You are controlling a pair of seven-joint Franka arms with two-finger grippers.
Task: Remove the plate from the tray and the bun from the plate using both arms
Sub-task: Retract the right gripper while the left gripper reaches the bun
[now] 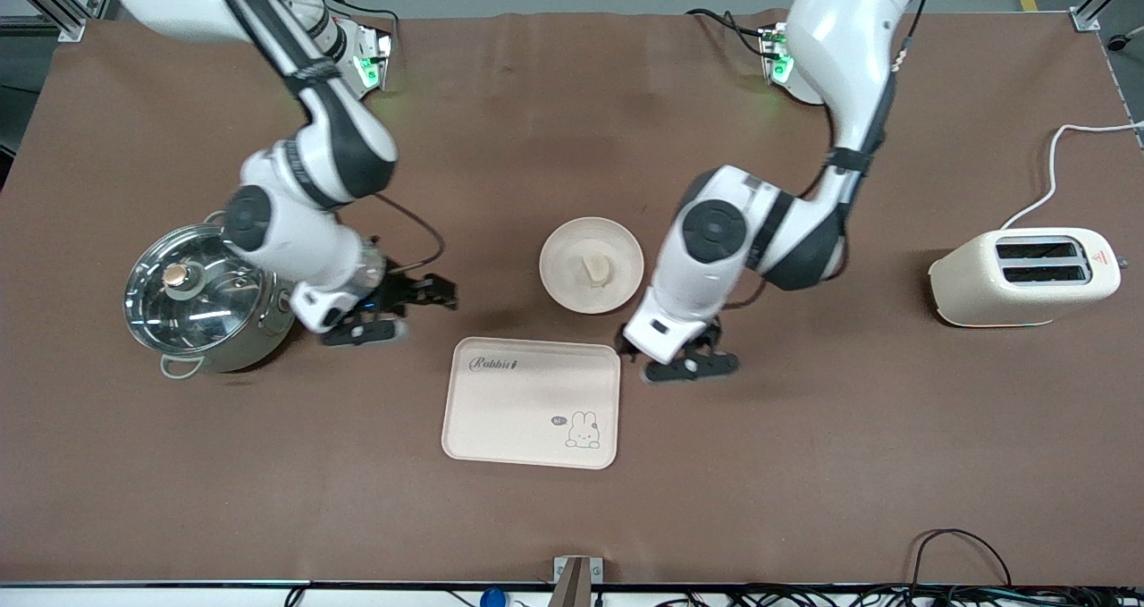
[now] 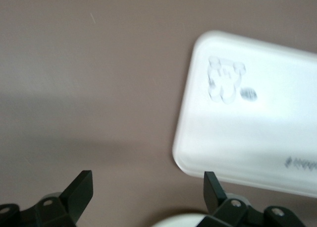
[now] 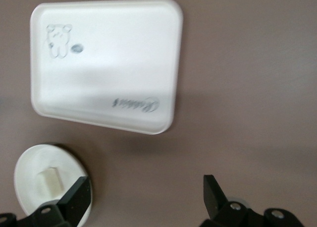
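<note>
The round cream plate [image 1: 592, 265] lies mid-table with the small pale bun [image 1: 594, 269] on it. My left gripper [image 1: 685, 354] hangs open and empty well above the table, beside the plate toward the left arm's end. In the left wrist view its fingers [image 2: 81, 190] stand wide apart over bare table, with the plate's rim [image 2: 181, 221] at the frame edge. My right gripper [image 1: 402, 306] is open and empty between the pot and the plate. The right wrist view shows its gripper [image 3: 143, 193] open, with the plate [image 3: 29, 170] and the bun [image 3: 49, 180] beside one finger.
A rectangular cream tray [image 1: 533, 401] with a rabbit drawing lies nearer the front camera than the plate; it also shows in the left wrist view [image 2: 257, 138] and the right wrist view [image 3: 106, 63]. A steel pot [image 1: 201, 301] with a glass lid stands at the right arm's end. A cream toaster [image 1: 1023, 276] stands at the left arm's end.
</note>
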